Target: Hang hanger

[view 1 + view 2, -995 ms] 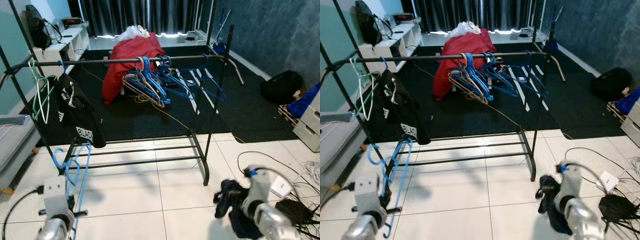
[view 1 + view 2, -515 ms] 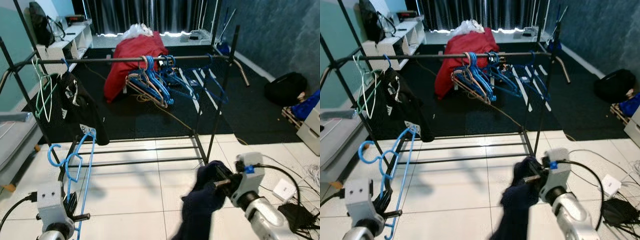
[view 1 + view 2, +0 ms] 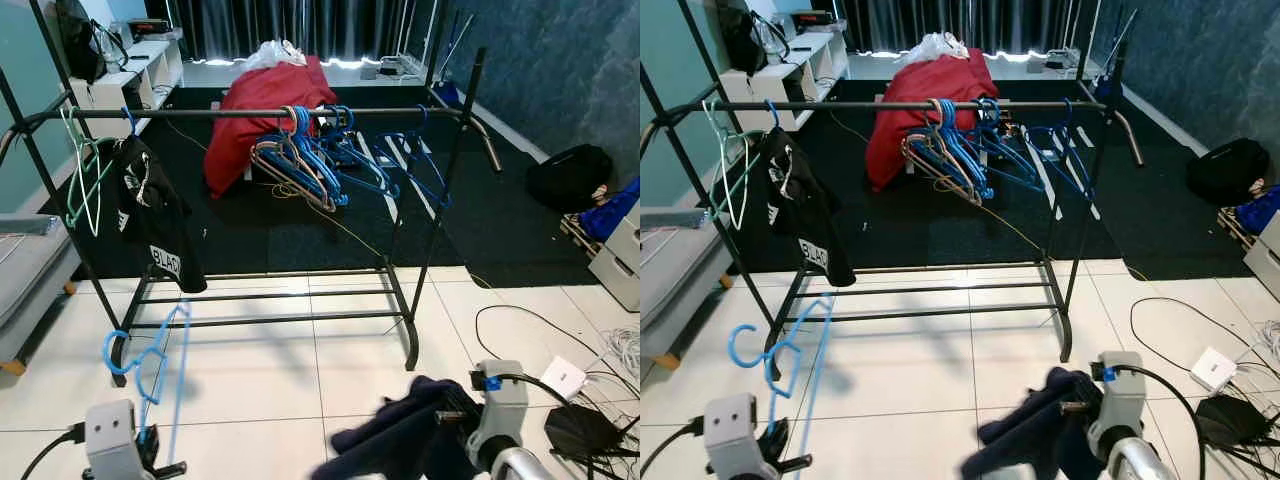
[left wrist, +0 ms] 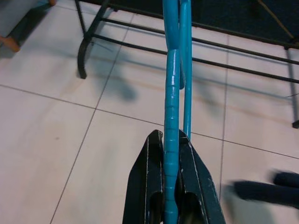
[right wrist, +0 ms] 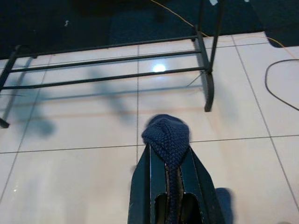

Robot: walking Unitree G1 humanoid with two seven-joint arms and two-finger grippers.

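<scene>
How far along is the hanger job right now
Already done: the left gripper is shut on the blue hanger and the right gripper on the dark knit garment. In hand: both are held low over the tiles. Left: dressing the hanger and hooking it on the rack's top rail.

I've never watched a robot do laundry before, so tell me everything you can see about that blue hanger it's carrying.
The blue hanger is thin and bright blue, plastic by the look of it, with a curled hook at its upper left end. It stands nearly upright above the white tiled floor, in front of the black clothes rack, not yet hung. The left gripper is shut on its lower part, one black finger on each side. No garment hangs on it.
</scene>
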